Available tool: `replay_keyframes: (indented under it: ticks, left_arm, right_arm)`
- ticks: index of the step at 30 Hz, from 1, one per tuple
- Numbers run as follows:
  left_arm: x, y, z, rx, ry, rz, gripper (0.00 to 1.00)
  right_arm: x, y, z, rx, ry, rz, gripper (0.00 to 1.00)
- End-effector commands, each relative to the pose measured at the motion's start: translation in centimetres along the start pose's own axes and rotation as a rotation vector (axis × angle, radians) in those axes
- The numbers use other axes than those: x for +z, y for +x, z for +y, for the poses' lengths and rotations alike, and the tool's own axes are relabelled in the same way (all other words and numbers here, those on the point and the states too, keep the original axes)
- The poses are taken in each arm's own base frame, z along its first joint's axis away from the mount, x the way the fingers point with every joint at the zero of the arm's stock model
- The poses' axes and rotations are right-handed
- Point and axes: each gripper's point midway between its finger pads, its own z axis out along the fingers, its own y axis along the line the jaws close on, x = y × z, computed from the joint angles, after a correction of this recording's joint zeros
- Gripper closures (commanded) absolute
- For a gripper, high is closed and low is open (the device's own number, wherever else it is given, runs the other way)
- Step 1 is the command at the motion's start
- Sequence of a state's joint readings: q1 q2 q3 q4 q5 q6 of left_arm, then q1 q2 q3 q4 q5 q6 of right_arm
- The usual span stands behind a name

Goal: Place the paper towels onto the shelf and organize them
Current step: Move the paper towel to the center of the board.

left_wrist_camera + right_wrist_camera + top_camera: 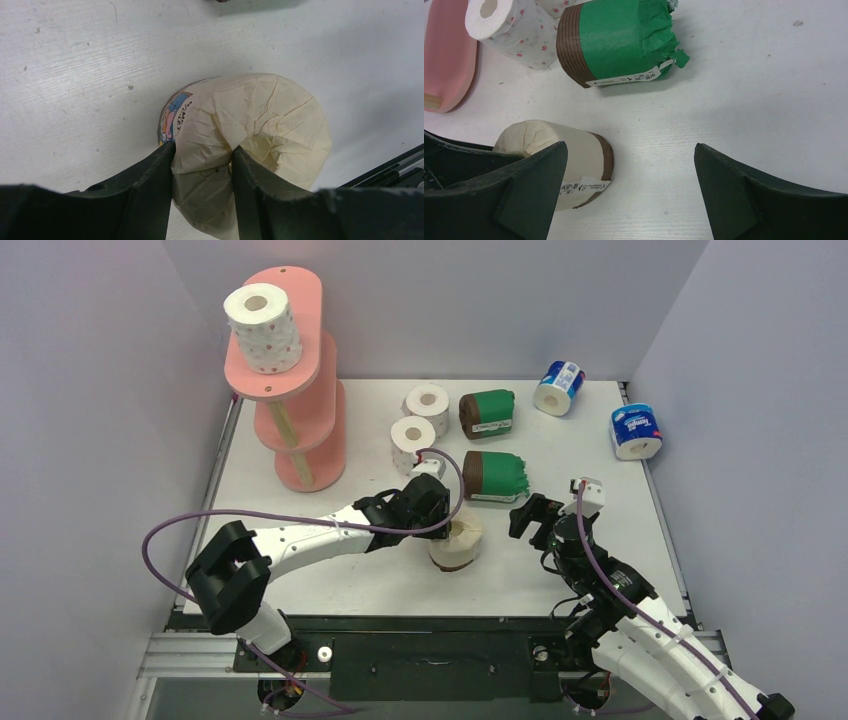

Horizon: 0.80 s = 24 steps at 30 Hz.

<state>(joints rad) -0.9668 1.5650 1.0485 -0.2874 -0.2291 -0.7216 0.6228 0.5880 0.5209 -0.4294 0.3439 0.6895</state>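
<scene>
Looking down from the top camera, the cream roll [457,543] stands on end, axis roughly upright, directly under the left gripper [450,528]. The right gripper [532,516] hangs just right of it, and the shelf [305,310] is well off to its far left. Left wrist: the jaws pinch the roll's wall, one finger in the core, and its colourful label is unreadable. Right wrist: the jaws are wide apart and empty, and the green-wrapped roll [624,42] beyond carries a tag in East Asian script.

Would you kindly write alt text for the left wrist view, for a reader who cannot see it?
The left end effector pinches the wall of a cream paper-wrapped roll, one dark finger outside, the other in its centre hollow. The roll rests on a scuffed white table.
</scene>
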Motion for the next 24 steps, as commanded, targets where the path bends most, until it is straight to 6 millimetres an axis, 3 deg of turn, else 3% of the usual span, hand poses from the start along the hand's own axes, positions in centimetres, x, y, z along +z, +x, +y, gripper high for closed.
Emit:
replay_keyframes:
  ticks: [1,12,19,24]
  left_arm:
    - [0.1,0.2,-0.7,-0.01,0.041,0.004,0.64]
    - [-1.7,-0.9,-0.5,-0.016,0.04,-0.034,0.77]
    - [-4.3,-2.5,2.0,-0.05,-0.041,-0.109,0.78]
    - [-5.4,-2.0,4.7,-0.115,-0.11,-0.127,0.79]
  right_arm:
    - [0.0,-0.5,-0.2,0.006,0.015,-0.019,0.07]
    - [-0.3,-1.1,0.7,0.001,-0.018,-0.014,0.07]
    - [-0.4,-0.3,4.3,-0.05,-0.163,0.088,0.07]
    - [-0.1,0.3,7.2,-0.087,-0.231,0.138,0.07]
